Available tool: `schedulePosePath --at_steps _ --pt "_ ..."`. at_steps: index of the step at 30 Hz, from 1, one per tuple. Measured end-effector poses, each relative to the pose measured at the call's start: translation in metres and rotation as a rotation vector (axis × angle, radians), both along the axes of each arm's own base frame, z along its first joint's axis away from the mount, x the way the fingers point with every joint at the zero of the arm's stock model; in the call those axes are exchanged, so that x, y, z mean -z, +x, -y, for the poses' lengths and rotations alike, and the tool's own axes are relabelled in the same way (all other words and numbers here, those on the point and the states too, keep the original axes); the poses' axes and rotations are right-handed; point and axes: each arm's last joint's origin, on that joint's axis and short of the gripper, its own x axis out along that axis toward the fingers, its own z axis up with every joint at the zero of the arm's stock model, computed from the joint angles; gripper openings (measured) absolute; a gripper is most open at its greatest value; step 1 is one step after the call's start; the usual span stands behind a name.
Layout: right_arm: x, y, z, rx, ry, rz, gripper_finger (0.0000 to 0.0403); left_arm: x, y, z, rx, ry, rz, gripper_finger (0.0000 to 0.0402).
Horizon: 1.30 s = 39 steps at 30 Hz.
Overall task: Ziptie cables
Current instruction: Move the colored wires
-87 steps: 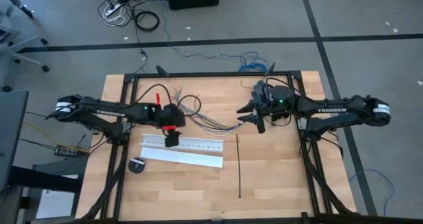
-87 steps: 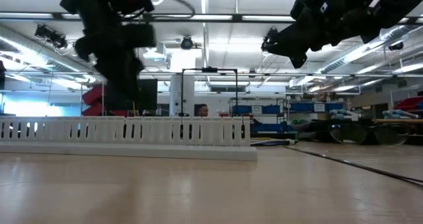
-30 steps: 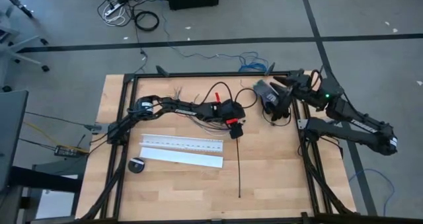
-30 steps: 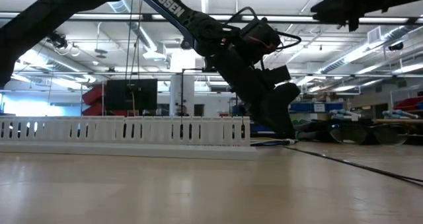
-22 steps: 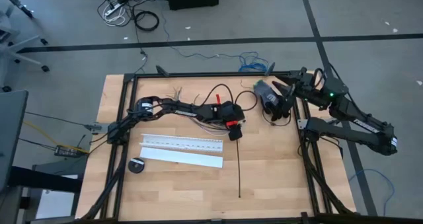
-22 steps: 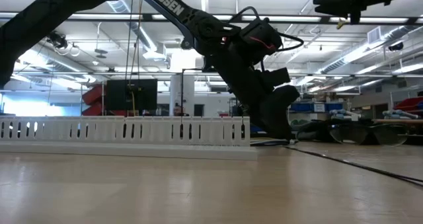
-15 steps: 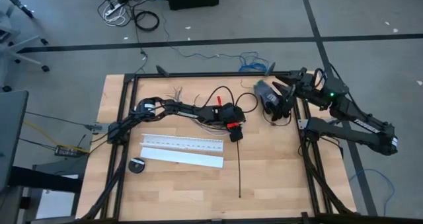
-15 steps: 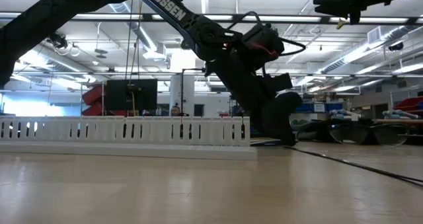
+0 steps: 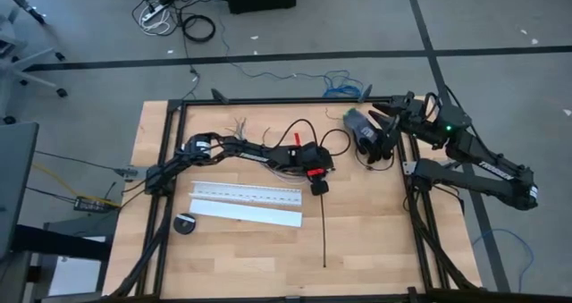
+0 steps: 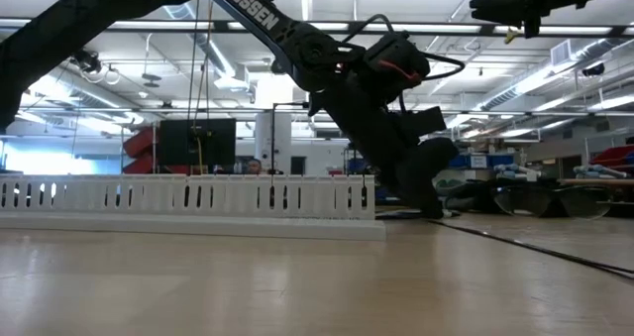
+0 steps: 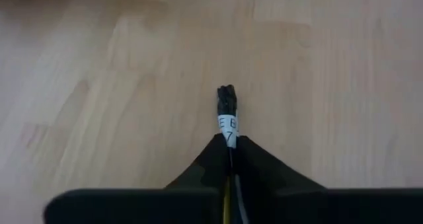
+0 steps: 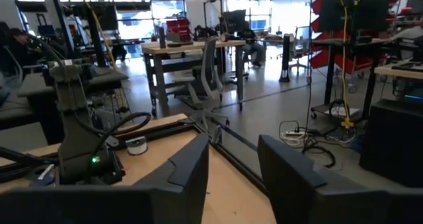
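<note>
Hidden / unclear:
- Cables (image 9: 282, 168) mostly covered by the left arm in the high view; only a few pale strands show beside it, on the table's far half. Colours not separable.
- Contact point of the left gripper (image 9: 319, 186) not readable from above: dark gripper body over the far end of the ziptie (image 9: 323, 231).
- In the low view, the right arm is cut off by the picture's upper edge, gripper fingers shown. The ziptie (image 10: 535, 247) reads only as a thin dark line on the wood.
- Small round black item (image 9: 184, 223) near the white channel (image 9: 246, 205): cannot identify.

Tool:
- Left gripper (image 11: 229, 141): fingers pinched together on a thin cable with a black tip and a white lettered label (image 11: 227, 123) sticking out just past them. Going by the wrist view, taken as a cable's end. Tip low over the bare wood; touching or not, cannot tell.
- Ziptie flat and straight on the table, running toward the near edge, just right of the channel's end.
- Low view: left gripper (image 10: 428, 209) down at table level, past the channel's (image 10: 188, 197) right end.
- Right gripper (image 12: 232, 148): fingers apart, clear gap, nothing between them. Parked high at the table's far right corner (image 9: 371, 133), aimed out over the edge into the room.

Surface / room:
- Light wooden table (image 9: 375, 240) in a black frame.
- Grey floor with dark tape lines, loose cords beyond the far edge.
- Workshop behind: benches, office chairs, ceiling strip lights.
</note>
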Motion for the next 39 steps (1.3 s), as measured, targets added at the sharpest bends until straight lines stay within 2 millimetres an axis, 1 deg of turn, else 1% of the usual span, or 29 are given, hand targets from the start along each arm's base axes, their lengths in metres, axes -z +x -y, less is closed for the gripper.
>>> schedulePosePath --at_steps 3,7,10,12,15,17,22,26,29,35,39 --pt "0.0 0.0 0.0 0.0 0.0 0.0 0.0125 -0.004 0.003 0.0 0.012 0.021 0.0 0.0006" --pt "-0.001 -0.001 -0.001 0.002 -0.004 0.007 0.0125 -0.016 0.011 0.006 0.045 0.06 0.001 0.0004" --pt "-0.003 -0.006 -0.002 0.04 -0.015 0.025 0.0124 -0.036 0.017 0.013 0.073 0.103 -0.007 0.0002" --pt "-0.005 -0.013 -0.004 0.079 -0.026 0.023 0.0123 -0.05 0.018 0.02 0.072 0.163 -0.022 0.0002" --pt "-0.01 -0.025 -0.009 0.127 -0.049 0.034 0.0122 -0.065 0.015 0.028 0.071 0.243 -0.057 0.0001" --pt "-0.011 -0.033 -0.013 0.135 -0.056 0.045 0.0123 -0.076 0.011 0.03 0.077 0.251 -0.066 0.0001" --pt "-0.012 -0.047 -0.021 0.127 -0.053 0.076 0.0122 -0.12 0.0 0.033 0.07 0.26 0.016 0.0001" --pt "-0.008 -0.051 -0.023 0.121 -0.031 0.06 0.0122 -0.156 -0.009 0.045 0.113 0.225 0.131 0.0" --pt "-0.007 -0.052 -0.024 0.113 -0.028 0.056 0.0122 -0.177 -0.01 0.058 0.207 0.158 0.252 0.0" --pt "-0.015 -0.059 -0.026 0.166 -0.043 0.087 0.0122 -0.194 -0.003 0.091 0.401 0.036 0.476 0.0" --pt "-0.019 -0.061 -0.027 0.159 -0.049 0.099 0.0122 -0.211 0.002 0.107 0.501 0.011 0.694 0.0"
